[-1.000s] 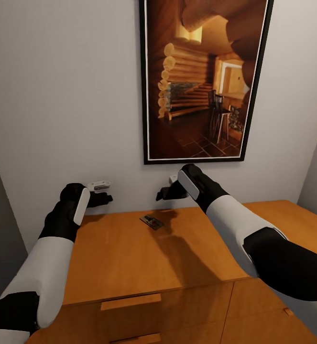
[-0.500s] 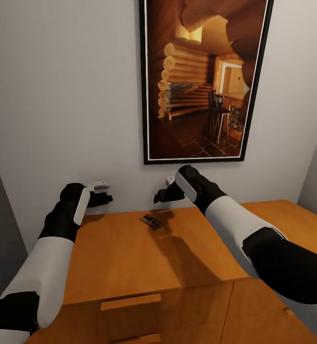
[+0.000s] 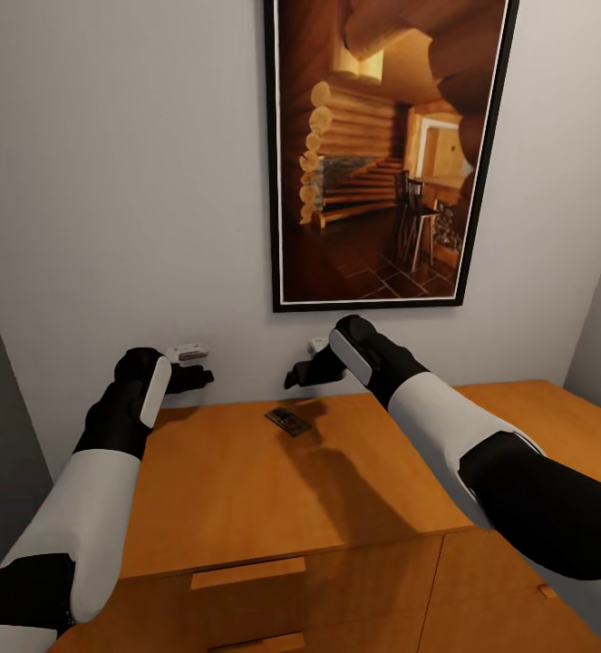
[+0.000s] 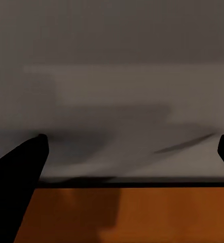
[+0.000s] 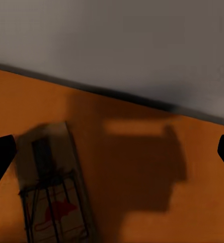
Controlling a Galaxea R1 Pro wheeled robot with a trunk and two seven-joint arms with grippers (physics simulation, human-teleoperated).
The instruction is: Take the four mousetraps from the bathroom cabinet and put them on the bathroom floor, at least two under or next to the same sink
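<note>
Behind the cabinet [image 3: 273, 472], a framed picture [image 3: 386, 154] is hanging on the wall. One of the mousetraps [image 3: 287, 421] is lying flat near the top's back edge, blurred in your right wrist view [image 5: 53, 202]. Your right gripper [image 3: 293, 376], fingers spread, has drifted leftward above it. Your left gripper [image 3: 205, 375] is hovering open; its fingers are cropped.
</note>
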